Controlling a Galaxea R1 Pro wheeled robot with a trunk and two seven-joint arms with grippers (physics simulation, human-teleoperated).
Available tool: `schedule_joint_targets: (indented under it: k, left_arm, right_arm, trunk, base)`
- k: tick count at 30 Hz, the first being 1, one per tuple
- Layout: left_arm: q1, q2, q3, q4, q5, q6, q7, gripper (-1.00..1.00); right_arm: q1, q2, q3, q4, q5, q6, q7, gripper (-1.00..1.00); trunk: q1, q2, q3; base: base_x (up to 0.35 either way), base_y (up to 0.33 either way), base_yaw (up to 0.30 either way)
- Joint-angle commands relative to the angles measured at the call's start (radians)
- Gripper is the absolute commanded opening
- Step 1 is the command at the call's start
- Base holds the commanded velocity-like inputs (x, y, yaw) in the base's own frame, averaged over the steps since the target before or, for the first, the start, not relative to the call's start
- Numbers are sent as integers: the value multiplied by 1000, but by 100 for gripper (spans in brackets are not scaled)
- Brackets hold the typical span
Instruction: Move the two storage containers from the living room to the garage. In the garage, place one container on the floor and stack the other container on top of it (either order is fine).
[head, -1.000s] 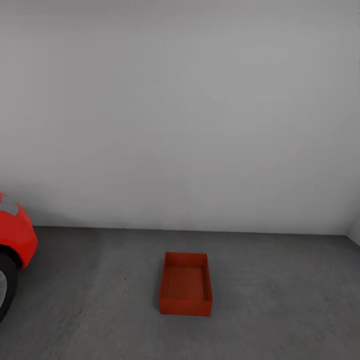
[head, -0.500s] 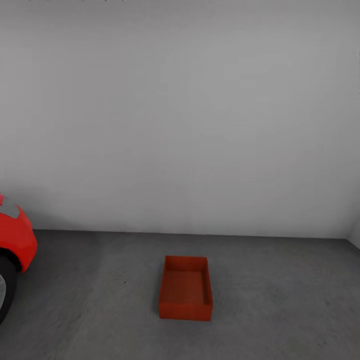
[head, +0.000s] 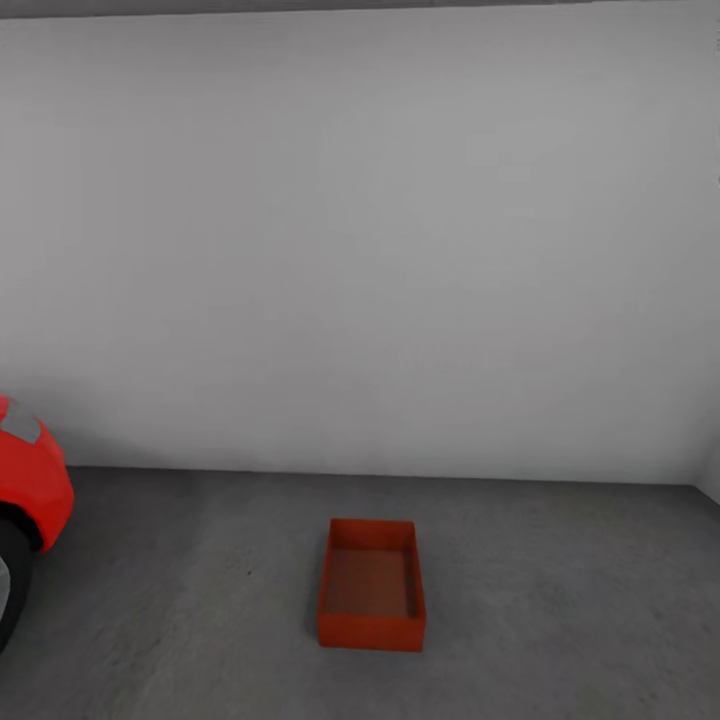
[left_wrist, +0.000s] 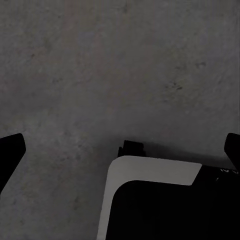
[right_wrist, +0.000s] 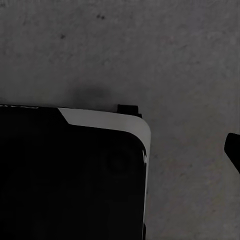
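One bin (head: 371, 585) sits on the floor (head: 560, 600) of the garage, seen from the head camera. It is orange-red, rectangular and open at the top, with thin walls, and it lies flat with its long side running away from the robot toward the wall (head: 380, 250). Nothing is inside it, and nothing is stacked on it. The bin stands apart from the wall, with a strip of bare concrete between the two. The car (head: 30, 500) is well to the left of the bin, cut by the picture's edge: a red front corner, a grey lamp patch and part of a dark tyre show. A corner where the pale grey wall meets another wall shows far to the right of the bin.

Over the rough dark grey concrete, the left wrist camera shows a dark body with a white rounded edge, the robot's base (left_wrist: 155, 200), close under it. The left gripper (left_wrist: 120, 150) shows as two dark fingertips at opposite edges of the picture, spread wide with nothing between them but floor.

From the right wrist camera the same kind of dark body with a white edge (right_wrist: 75, 170) covers much of the concrete. Of the right gripper (right_wrist: 234, 150) one dark fingertip shows at the picture's edge, so whether its jaws are spread or closed cannot be told.
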Motion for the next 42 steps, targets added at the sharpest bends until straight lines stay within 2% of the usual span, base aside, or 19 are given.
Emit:
schedule_joint_targets:
  k: [1,15,25,42]
  left_arm:
    - [-1,0,-8,0,8,-3,2,100]
    - [-1,0,-8,1,8,-3,2,100]
    - [-1,0,-8,1,8,-3,2,100]
    - [-1,0,-8,1,9,-3,2,100]
  right_arm:
    - [-1,0,6,3,-10,-6,6,100]
    - [-1,0,6,3,-10,-6,6,100]
    - [-1,-5,7,2,-10,-8,5,100]
    - [-1,0,7,2,-12,-8,6,100]
  trunk:
    - [0,-1,0]
    - [0,-1,22]
    - [0,-1,25]
    - [0,-1,25]
  base:
    - [0,0,0]
    - [0,0,0]
    - [0,0,-7]
    - [0,0,-255]
